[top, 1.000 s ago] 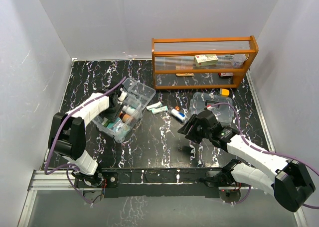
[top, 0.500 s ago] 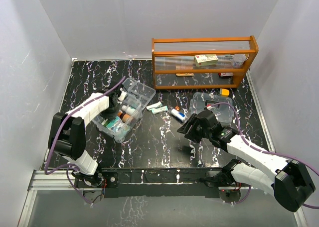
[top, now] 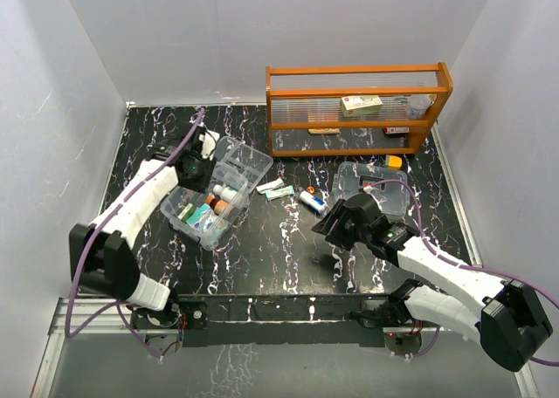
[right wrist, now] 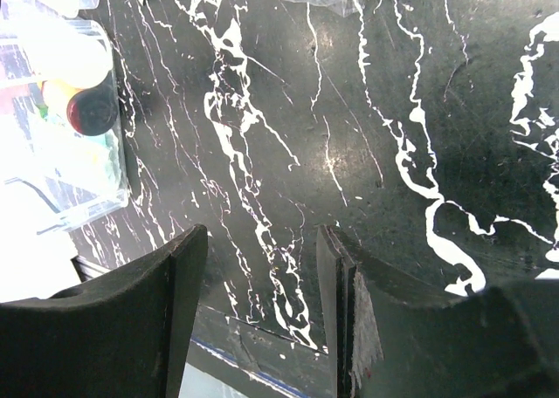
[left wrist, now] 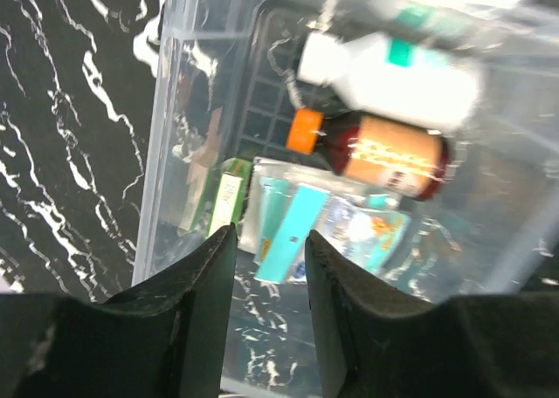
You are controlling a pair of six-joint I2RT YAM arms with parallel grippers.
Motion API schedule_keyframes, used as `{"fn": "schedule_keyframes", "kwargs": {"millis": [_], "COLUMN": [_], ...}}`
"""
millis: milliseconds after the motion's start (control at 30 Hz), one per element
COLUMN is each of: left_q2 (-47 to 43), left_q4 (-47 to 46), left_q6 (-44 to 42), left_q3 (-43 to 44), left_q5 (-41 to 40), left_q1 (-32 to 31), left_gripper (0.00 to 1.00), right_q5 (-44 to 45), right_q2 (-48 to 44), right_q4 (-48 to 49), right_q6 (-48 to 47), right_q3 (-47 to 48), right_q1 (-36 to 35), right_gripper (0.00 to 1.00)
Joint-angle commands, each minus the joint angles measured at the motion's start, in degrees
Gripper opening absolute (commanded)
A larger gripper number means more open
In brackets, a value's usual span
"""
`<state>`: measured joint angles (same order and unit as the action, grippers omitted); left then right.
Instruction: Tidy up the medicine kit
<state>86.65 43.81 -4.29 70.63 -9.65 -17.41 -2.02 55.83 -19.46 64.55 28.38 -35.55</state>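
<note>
**Operator:** Where's the kit?

**Me:** The medicine kit (top: pixel 249 158) sits open on the left half of the table (top: pixel 288 254). Its long axis runs from near-left to far-right. Inside I can see a brown bottle (left wrist: pixel 384 149), a white bottle (left wrist: pixel 384 66) and teal packets (left wrist: pixel 288 232).

**Operator:** And your left gripper?

**Me:** My left gripper (left wrist: pixel 268 239) hangs over the box's far-left end. Its fingers are a narrow slot apart with nothing between them.

**Operator:** What's outside the box?

**Me:** The loose packets (top: pixel 274 188) lie just off its right side, then a small bottle (top: pixel 313 202), then a clear plastic container further right.

**Operator:** Which arm should fetch them?

**Me:** My right gripper (top: pixel 334 228) is spread and empty over bare table, just to the near side of that small bottle. I judge it the closer one for the bottle.
</note>
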Motion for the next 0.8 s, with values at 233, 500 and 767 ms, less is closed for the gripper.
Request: {"fn": "schedule_keyframes", "kwargs": {"millis": [233,500,767], "left_q2": [-17.56,-28.37,-28.53], "left_q4": [-3.04,-14.0,-13.18], "left_q6": [13.7,20.73,20.23], "left_q3": [-6.8,-18.93,-20.45], "left_q5": [25.57,40.43,39.59], "left_q1": [-0.02,-0.09,-0.13], "left_gripper": [0.42,0.66,0.68], "right_q5": [6.22,12.71,8.71], "right_q2": [1.28,7.02,12.67], "right_q4": [-2.81,-8.46,-4.99], "right_q6": [-9.44,-19.48,-22.7], "right_q3": [8.69,17.38,20.31], "right_q1": [0.15,0.3,0.29], "right_gripper": [0.52,0.55,0.58]}}
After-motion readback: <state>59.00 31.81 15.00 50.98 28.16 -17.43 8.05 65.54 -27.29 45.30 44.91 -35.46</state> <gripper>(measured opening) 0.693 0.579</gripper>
